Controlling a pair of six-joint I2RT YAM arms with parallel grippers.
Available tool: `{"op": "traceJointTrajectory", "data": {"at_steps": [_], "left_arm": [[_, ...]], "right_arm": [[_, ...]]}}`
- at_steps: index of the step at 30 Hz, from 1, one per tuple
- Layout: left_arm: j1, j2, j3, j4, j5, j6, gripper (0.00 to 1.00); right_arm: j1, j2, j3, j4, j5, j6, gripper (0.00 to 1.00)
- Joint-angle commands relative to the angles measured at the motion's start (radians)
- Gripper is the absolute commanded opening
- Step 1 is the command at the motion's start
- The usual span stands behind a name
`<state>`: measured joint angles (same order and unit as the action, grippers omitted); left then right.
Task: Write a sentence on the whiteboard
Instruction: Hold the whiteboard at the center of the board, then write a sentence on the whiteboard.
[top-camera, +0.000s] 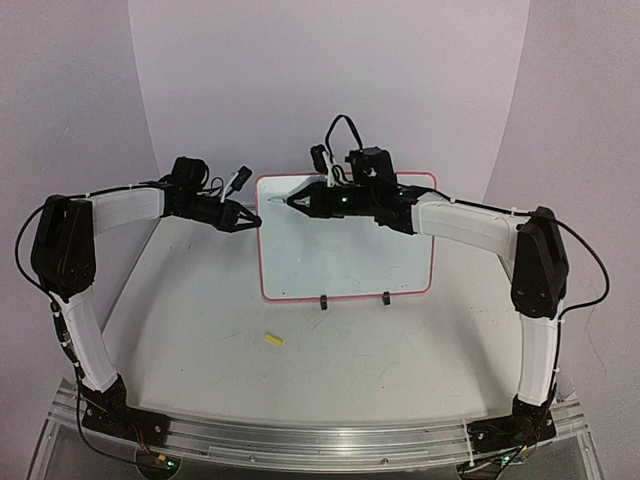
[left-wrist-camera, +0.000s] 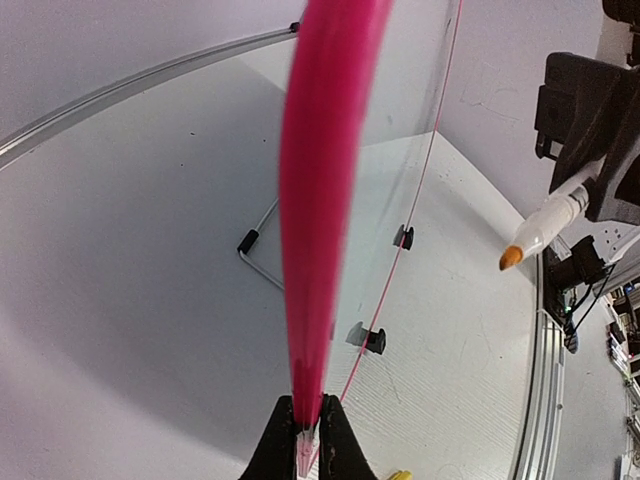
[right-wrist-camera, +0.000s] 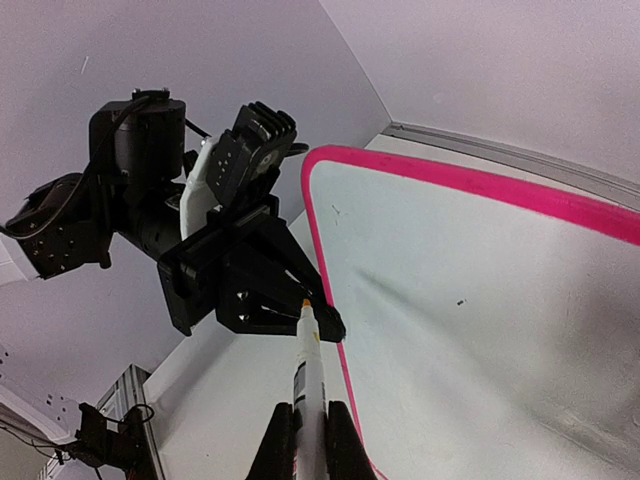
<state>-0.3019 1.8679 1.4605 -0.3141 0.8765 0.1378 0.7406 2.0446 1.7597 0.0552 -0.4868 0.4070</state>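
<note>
White table (top-camera: 200, 330) is carrying the whiteboard (top-camera: 350, 255), mid-frame, likely light and tippy; left gripper (top-camera: 255, 220) is pinching its left border, right gripper (top-camera: 290, 202) clenching a marker (right-wrist-camera: 308, 375).

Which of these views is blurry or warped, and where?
Left wrist: the whiteboard edge is a blurred pink smear, and the front rail bows. Right wrist: the marker is soft near the lens. Top view: sharp, soft shadows.

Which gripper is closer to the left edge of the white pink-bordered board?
Left. The left gripper is clamped onto that edge of the white, pink-bordered whiteboard. The right gripper, holding a white orange-tipped marker, hovers just inside the edge, before the board's face.
</note>
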Motion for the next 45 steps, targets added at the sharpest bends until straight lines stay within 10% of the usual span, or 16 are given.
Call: {"op": "traceJointTrajectory", "data": {"at_steps": [1, 45], "left_arm": [[0.0, -0.01, 0.022, -0.003, -0.021, 0.039, 0.0], [-0.014, -0.035, 0.015, -0.028, -0.054, 0.081, 0.0]], "right_arm": [[0.006, 0.028, 0.058, 0.038, 0.016, 0.008, 0.0], [0.018, 0.08, 0.03, 0.046, 0.147, 0.034, 0.0]]}}
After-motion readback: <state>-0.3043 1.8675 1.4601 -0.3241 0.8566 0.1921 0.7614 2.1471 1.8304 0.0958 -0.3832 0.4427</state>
